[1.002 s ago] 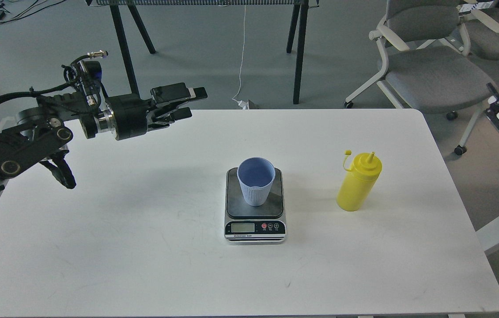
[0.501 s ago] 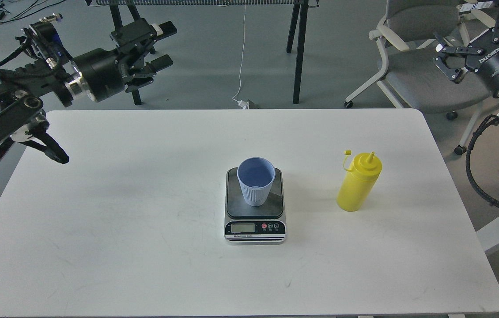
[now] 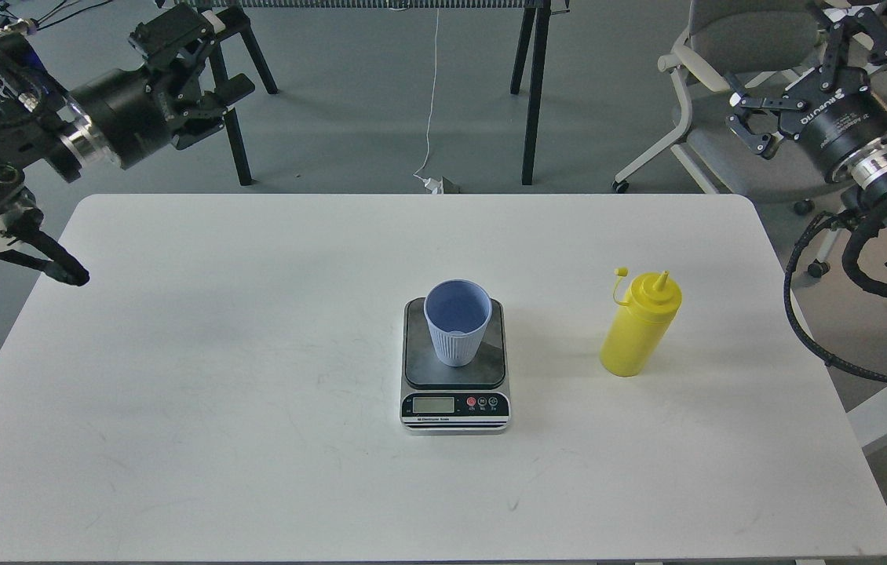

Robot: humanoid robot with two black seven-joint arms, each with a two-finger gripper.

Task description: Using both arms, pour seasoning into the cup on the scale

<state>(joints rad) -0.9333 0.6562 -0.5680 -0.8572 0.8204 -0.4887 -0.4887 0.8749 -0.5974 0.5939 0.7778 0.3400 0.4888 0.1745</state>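
The light-blue ribbed cup point(image 3: 457, 322) stands upright on the dark plate of the scale point(image 3: 420, 369), mid-table. The yellow seasoning bottle point(image 3: 638, 333) stands upright to the right of the scale, its tethered cap hanging off to the left of the nozzle. My left gripper point(image 3: 233, 49) is open and empty, raised high beyond the table's back left corner. My right gripper point(image 3: 797, 63) is open and empty, raised beyond the table's back right corner, far above and behind the bottle.
The white table point(image 3: 177, 392) carries only the scale, cup and bottle. Grey chairs point(image 3: 765, 133) stand behind the right gripper. Black stand legs point(image 3: 530, 78) and a white cable point(image 3: 432, 94) are on the floor behind the table.
My left arm has lifted and swung back and to the left, off the table. My right arm has come into view at the right, and its gripper has moved left. Cup, scale and bottle have not moved.
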